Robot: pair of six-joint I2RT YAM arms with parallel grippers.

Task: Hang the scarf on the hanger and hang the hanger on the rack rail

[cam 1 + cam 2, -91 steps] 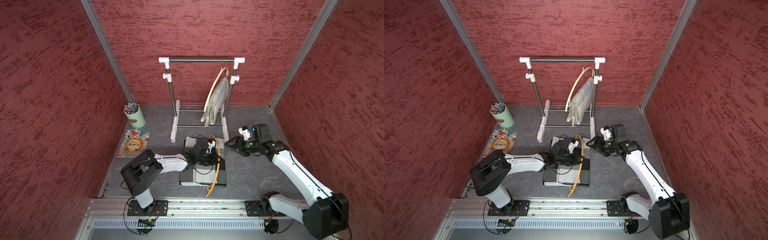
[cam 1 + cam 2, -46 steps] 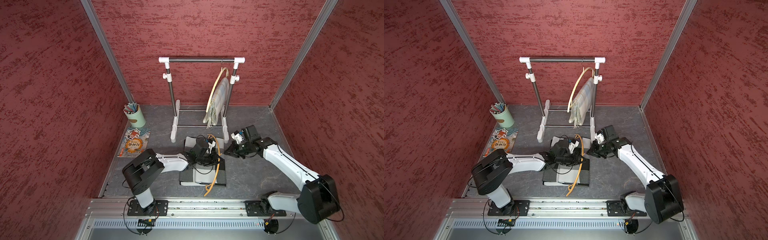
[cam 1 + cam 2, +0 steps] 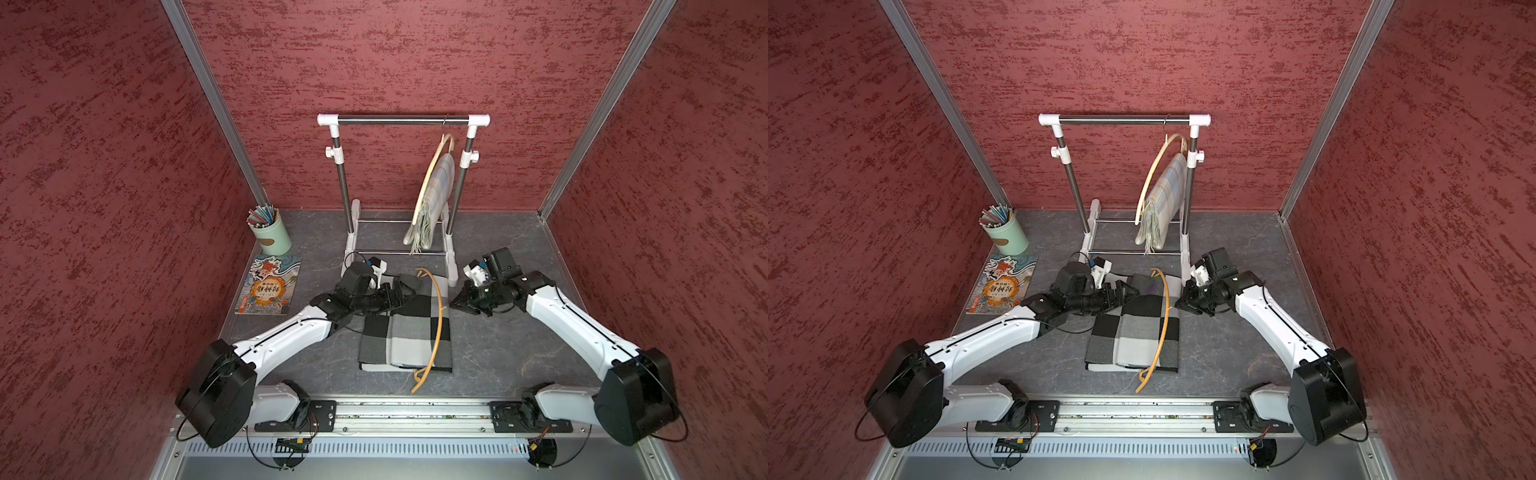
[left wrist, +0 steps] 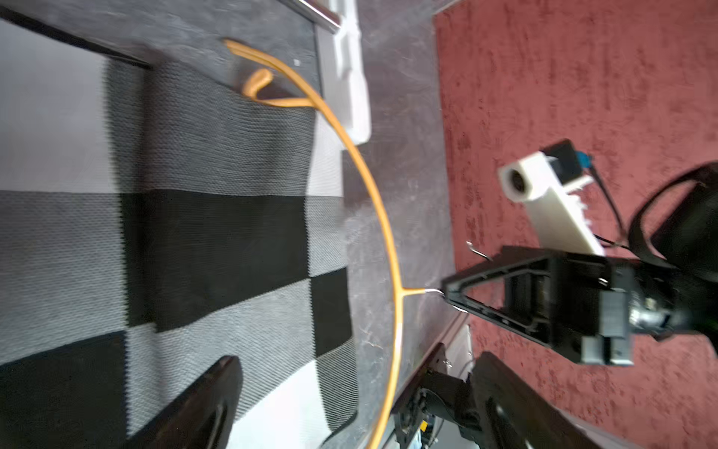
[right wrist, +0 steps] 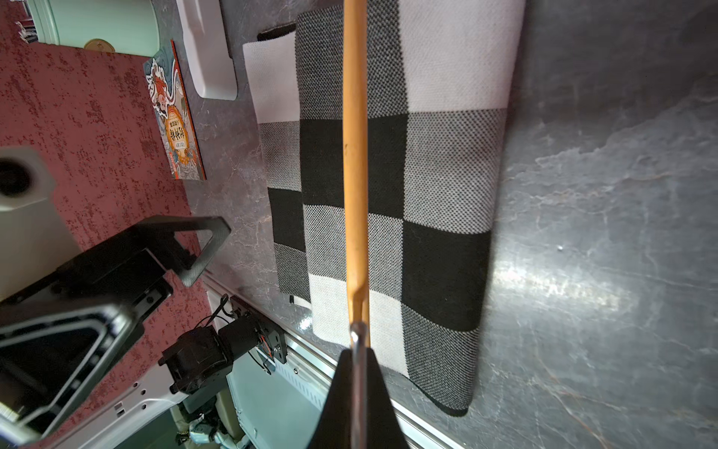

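A black, grey and white checked scarf (image 3: 399, 336) (image 3: 1133, 332) lies folded on the dark floor in both top views. A curved orange hanger (image 3: 439, 320) (image 3: 1165, 320) lies across its right part. My right gripper (image 3: 454, 303) (image 3: 1179, 302) (image 5: 359, 361) is shut on the hanger's metal hook (image 4: 433, 290), at the scarf's right edge. My left gripper (image 3: 405, 291) (image 3: 1127, 293) (image 4: 349, 408) stands open just over the scarf's far left corner, with only cloth (image 4: 213, 241) below its jaws. The right wrist view looks along the hanger (image 5: 355, 155) over the scarf (image 5: 439, 155).
A white and steel clothes rack (image 3: 403, 120) stands at the back. A second hanger with a pale plaid scarf (image 3: 432, 199) hangs on it. The rack's right foot (image 3: 451, 266) is close to my right gripper. A green pencil cup (image 3: 272, 232) and a picture booklet (image 3: 270, 286) sit at the left.
My left gripper has opened and let go of the scarf, moving up, to the left and toward the rack. My right gripper moved down to the hanger and shut on its hook.
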